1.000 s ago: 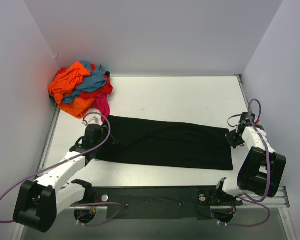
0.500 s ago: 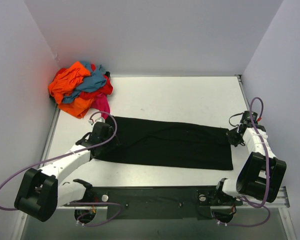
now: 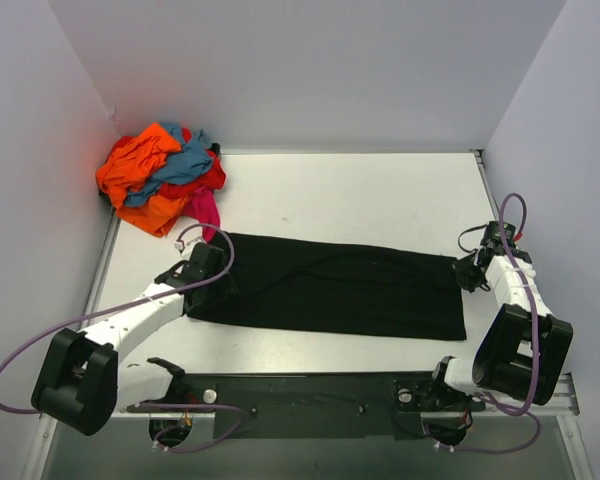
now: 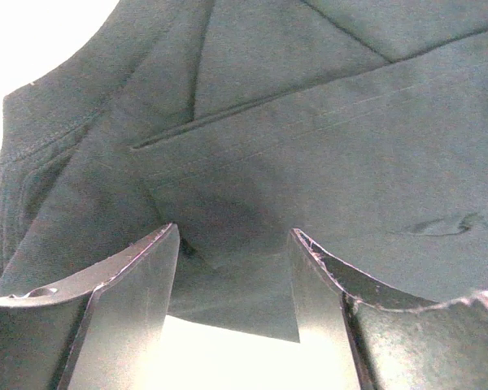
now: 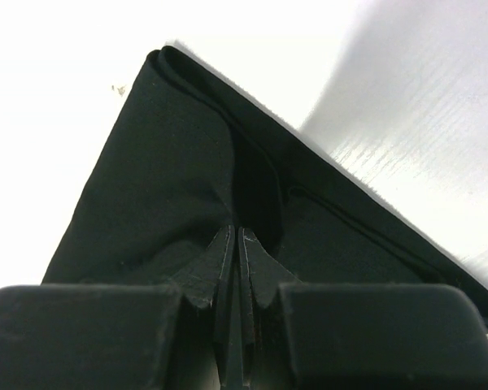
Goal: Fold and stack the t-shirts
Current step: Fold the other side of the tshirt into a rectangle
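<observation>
The black t-shirt (image 3: 330,285) lies flat on the white table (image 3: 380,200) as a long folded strip running left to right. My left gripper (image 3: 210,270) stands open at its left end; in the left wrist view the gripper (image 4: 233,230) straddles a folded edge of the dark cloth (image 4: 309,122), nothing pinched. My right gripper (image 3: 468,268) is at the strip's far right corner; in the right wrist view that gripper (image 5: 234,231) is shut on a fold of the black cloth (image 5: 163,146). The rose print is hidden.
A crumpled pile of orange (image 3: 135,165), teal-blue (image 3: 185,160), red (image 3: 212,178) and magenta (image 3: 205,208) t-shirts sits in the back left corner against the walls. Walls close in on the left, back and right. The black mounting rail (image 3: 310,395) runs along the near edge.
My left gripper has come down a little over the shirt's left end, its jaws a bit wider. The right arm has shifted slightly and kept its grip.
</observation>
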Controlling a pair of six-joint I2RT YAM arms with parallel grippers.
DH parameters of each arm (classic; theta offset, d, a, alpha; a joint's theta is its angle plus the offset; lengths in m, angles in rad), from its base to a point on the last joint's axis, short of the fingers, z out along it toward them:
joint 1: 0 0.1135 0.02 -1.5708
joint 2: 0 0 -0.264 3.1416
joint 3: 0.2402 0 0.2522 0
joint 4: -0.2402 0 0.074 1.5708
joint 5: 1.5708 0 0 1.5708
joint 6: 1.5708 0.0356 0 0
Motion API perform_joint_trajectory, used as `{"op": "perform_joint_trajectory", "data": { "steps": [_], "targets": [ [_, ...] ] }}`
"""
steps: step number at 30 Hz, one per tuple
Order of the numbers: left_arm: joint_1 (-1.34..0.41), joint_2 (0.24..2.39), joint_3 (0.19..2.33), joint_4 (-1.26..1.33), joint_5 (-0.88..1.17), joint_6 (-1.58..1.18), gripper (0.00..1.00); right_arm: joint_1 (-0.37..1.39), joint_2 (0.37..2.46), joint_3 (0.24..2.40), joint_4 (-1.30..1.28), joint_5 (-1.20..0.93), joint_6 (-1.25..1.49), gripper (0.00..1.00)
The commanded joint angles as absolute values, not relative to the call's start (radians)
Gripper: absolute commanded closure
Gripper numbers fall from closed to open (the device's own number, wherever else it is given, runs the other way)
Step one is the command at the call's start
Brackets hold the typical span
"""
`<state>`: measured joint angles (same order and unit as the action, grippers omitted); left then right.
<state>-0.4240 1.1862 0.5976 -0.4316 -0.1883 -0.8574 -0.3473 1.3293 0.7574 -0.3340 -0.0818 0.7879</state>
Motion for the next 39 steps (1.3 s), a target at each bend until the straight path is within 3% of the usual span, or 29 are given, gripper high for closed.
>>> {"op": "perform_joint_trajectory", "data": {
  "steps": [1,5,7,8,9,10,11,18,24,30,39],
  "targets": [
    [-0.428,1.216,0.641,-0.459,-0.241,-0.891,0.34,-0.356,1.328,0.753,-0.334,-0.089,0.785,1.0],
    [-0.428,1.252,0.641,-0.43,-0.235,-0.897,0.43,-0.357,1.333,0.744,-0.325,-0.095,0.785,1.0],
    [-0.429,1.261,0.641,-0.413,-0.232,-0.9,0.59,-0.354,1.333,0.741,-0.327,-0.1,0.784,0.97],
    [-0.43,1.259,0.641,-0.404,-0.229,-0.899,0.77,-0.356,1.333,0.739,-0.327,-0.104,0.784,0.88],
    [-0.43,1.258,0.64,-0.387,-0.229,-0.89,0.87,-0.356,1.327,0.73,-0.327,-0.106,0.785,0.74],
    [-0.428,1.253,0.643,-0.387,-0.233,-0.888,1.0,-0.356,1.321,0.724,-0.327,-0.104,0.788,0.69],
    [-0.428,1.246,0.646,-0.4,-0.239,-0.89,1.0,-0.356,1.309,0.713,-0.325,-0.104,0.79,0.64],
    [-0.426,1.164,0.679,-0.46,-0.275,-0.861,1.0,-0.357,1.258,0.677,-0.333,-0.132,0.807,0.54],
    [-0.417,1.1,0.698,-0.5,-0.281,-0.85,1.0,-0.362,1.232,0.638,-0.339,-0.141,0.834,0.56],
    [-0.379,1.062,0.719,-0.523,-0.282,-0.818,1.0,-0.382,1.292,0.658,-0.344,-0.123,0.835,0.66],
    [-0.357,1.051,0.727,-0.52,-0.267,-0.796,1.0,-0.46,1.227,0.65,-0.388,-0.071,0.77,0.64]
  ]
}}
